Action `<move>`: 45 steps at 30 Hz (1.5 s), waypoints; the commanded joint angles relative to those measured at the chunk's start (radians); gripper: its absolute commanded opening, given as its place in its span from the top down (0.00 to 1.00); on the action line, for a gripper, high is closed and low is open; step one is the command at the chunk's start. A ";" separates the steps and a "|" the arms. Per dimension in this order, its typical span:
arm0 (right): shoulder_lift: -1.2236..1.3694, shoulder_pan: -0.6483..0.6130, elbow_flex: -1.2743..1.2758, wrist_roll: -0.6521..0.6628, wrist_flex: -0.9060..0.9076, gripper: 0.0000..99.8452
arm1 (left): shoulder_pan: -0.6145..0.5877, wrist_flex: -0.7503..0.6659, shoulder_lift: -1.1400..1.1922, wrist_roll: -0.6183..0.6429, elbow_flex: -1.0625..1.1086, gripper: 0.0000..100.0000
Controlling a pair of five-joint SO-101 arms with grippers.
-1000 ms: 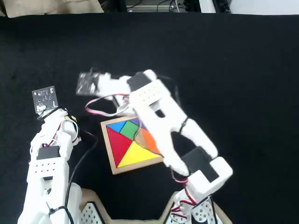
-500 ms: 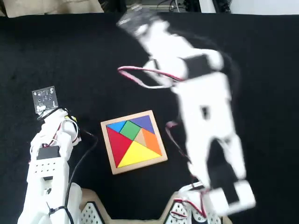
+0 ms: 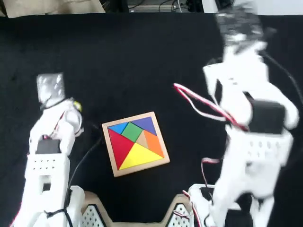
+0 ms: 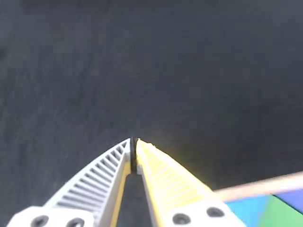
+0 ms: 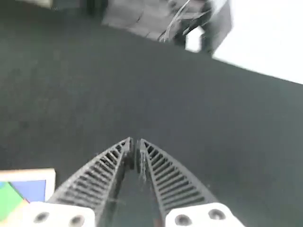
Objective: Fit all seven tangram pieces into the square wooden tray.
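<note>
**Seven pieces in the tray, both tools shut and off it**

We see the tray (image 3: 108, 150) lying flat on the black surface (image 3: 142, 56), close to the near edge and about midway between the left and right edges. It is turned a little out of square with those edges.

All seven pieces lie inside its rim and fill the square:
- the red triangle (image 3: 120, 145) is on the left
- the yellow triangle (image 3: 139, 156) is along the near side
- the blue piece (image 3: 118, 127) is at the far left corner
- the green square (image 3: 132, 131) is beside it
- the purple piece (image 3: 145, 125) is along the far side
- the orange piece (image 3: 153, 141) is at the right
- the small tan triangle (image 3: 142, 138) is in the middle

The left arm (image 3: 47, 156) stands by the left edge, apart from the tray. Its wrist view shows the left tool (image 4: 134, 142) over bare surface with its white and yellow fingers pressed together on nothing. A corner of the tray is just off to one side of them.

The right arm (image 3: 255, 137) rises near the right edge and points toward the far right corner, well apart from the tray. The right tool (image 5: 134, 141) has its two dark fingers drawn together and holds nothing, above bare surface.
</note>
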 commanded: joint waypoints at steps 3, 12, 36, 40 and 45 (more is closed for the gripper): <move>-0.177 0.015 0.012 0.012 0.135 0.99 | 0.180 0.509 -0.012 -0.133 -0.381 0.97; -0.536 0.055 0.691 0.008 -0.003 0.99 | 0.193 0.422 0.110 -0.193 -0.139 0.97; -0.748 0.061 1.251 0.011 -0.325 0.99 | 0.427 0.244 0.744 -0.020 -0.403 0.97; -0.748 0.061 1.268 0.015 -0.327 0.99 | 0.427 0.252 0.763 -0.020 -0.478 0.97; -0.748 0.061 1.273 0.015 -0.327 0.99 | 0.427 0.252 0.809 -0.020 -0.516 0.97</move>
